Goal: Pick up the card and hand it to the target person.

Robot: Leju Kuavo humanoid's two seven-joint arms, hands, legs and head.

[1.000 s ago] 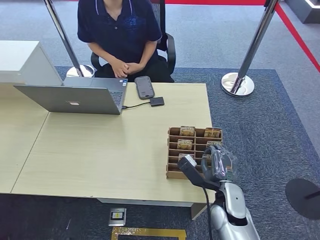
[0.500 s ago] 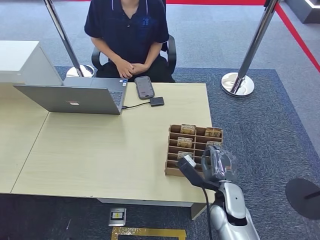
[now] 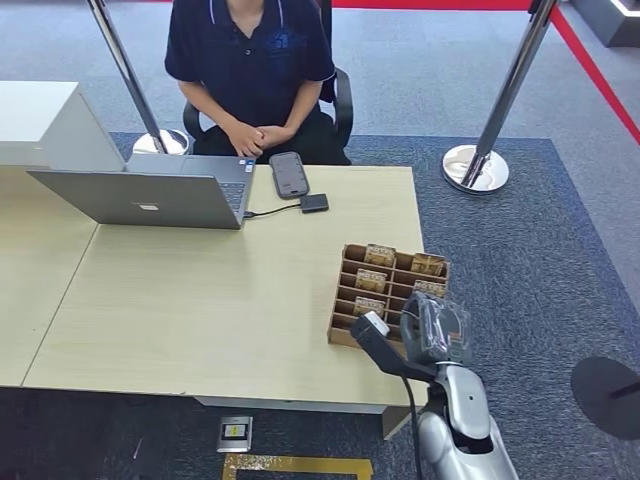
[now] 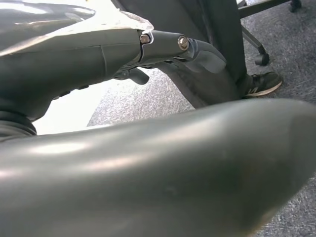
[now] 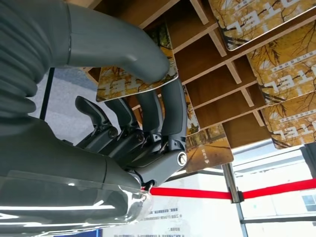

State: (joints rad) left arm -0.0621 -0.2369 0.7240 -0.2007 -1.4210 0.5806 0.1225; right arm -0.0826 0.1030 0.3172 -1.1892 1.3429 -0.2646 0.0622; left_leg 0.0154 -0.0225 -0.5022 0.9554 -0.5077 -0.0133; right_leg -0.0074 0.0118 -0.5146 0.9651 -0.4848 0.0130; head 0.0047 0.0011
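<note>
Nearest the robot, the right robot hand [image 3: 436, 328] hangs over the wooden card rack [image 3: 343, 300] that sits at the worktop's [image 3: 189, 300] front right corner. In the right wrist view its thumb lies across the face of a card [image 5: 126, 81] with yellow autumn leaves, which stands in one of the rack's slots, while its dark fingers [image 5: 173, 116] curl in behind; it looks like a pinch closing on that card, though whether the fingers press its back cannot be told. The risk lies here, as a judgement: a thin, glossy card held only by its upper edge may slide out as the robot hand lifts, or catch on a divider and drag the light rack toward the front edge. Neighbouring cards [image 5: 287, 74] sit close by in adjoining slots, and a finger could snag a second one. The left robot hand [image 4: 156, 163] hangs low, above the carpet, its fingers too close and blurred to tell their state. Farther off, near the far edge, lie a laptop [image 3: 151, 195], a phone [image 3: 289, 174] and a small dark box [image 3: 314, 203]. Beyond the far edge sits the person [image 3: 253, 70], hands clasped; a long reach across with a weak pinch could drop the card short.
</note>
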